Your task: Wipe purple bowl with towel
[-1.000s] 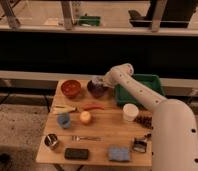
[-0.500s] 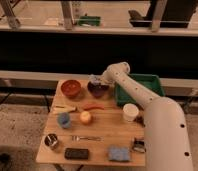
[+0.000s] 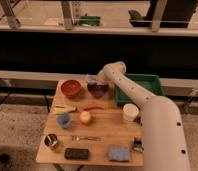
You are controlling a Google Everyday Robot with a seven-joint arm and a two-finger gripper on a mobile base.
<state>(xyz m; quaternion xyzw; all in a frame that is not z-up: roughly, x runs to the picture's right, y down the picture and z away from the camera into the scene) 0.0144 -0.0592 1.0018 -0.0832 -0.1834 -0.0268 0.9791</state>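
Note:
The purple bowl (image 3: 98, 90) stands at the back middle of the wooden table (image 3: 107, 131). My gripper (image 3: 92, 81) is at the end of the white arm, right at the bowl's far left rim. It is shut on a pale bunched towel (image 3: 90, 79) that touches the rim. The fingers themselves are mostly hidden by the towel and the wrist.
A red bowl (image 3: 71, 88) sits left of the purple one and a green tray (image 3: 140, 86) right of it. In front lie a banana (image 3: 64, 108), red chili (image 3: 93, 107), blue cup (image 3: 64, 120), orange fruit (image 3: 85, 117), white cup (image 3: 130, 112), fork (image 3: 85, 137), metal cup (image 3: 52, 142), black object (image 3: 76, 153) and blue cloth (image 3: 117, 153).
The arm's forearm has swung a little, while the gripper with the towel stays at the purple bowl's rim with only a small shift.

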